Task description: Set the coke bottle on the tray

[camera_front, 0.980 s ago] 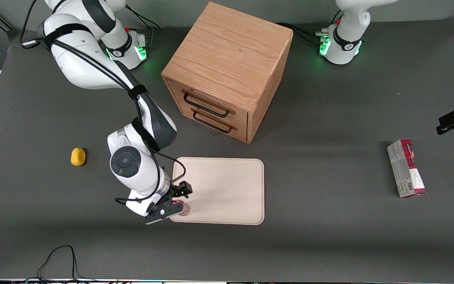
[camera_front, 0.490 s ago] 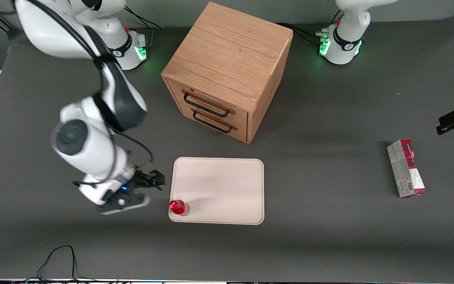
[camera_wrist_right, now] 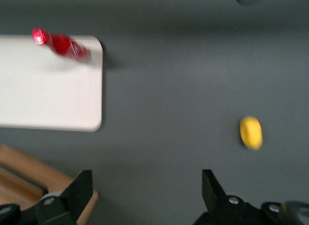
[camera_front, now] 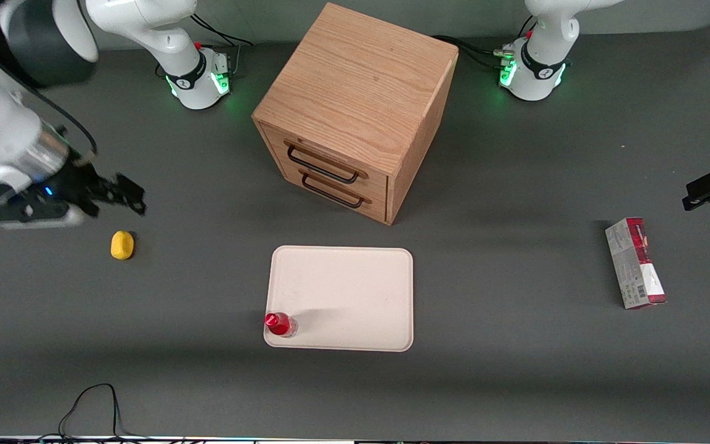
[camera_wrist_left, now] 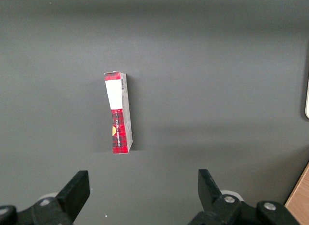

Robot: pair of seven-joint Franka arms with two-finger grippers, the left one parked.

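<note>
The coke bottle (camera_front: 280, 324), small and red with a red cap, stands upright on the cream tray (camera_front: 355, 290), in the tray's corner nearest the front camera and toward the working arm's end. It also shows in the right wrist view (camera_wrist_right: 62, 45), on the tray (camera_wrist_right: 43, 94). My right gripper (camera_front: 124, 196) is open and empty, raised high above the table near the working arm's end, well away from the tray and the bottle. In the right wrist view the gripper (camera_wrist_right: 145, 196) has nothing between its fingers.
A yellow lemon-like object (camera_front: 122, 245) (camera_wrist_right: 251, 132) lies on the table close to the gripper. A wooden two-drawer cabinet (camera_front: 355, 111) stands farther from the front camera than the tray. A red-and-grey carton box (camera_front: 635, 263) (camera_wrist_left: 118, 113) lies toward the parked arm's end.
My gripper let go of the bottle, which stays standing on the tray's corner, then rose and swung away toward the working arm's end of the table.
</note>
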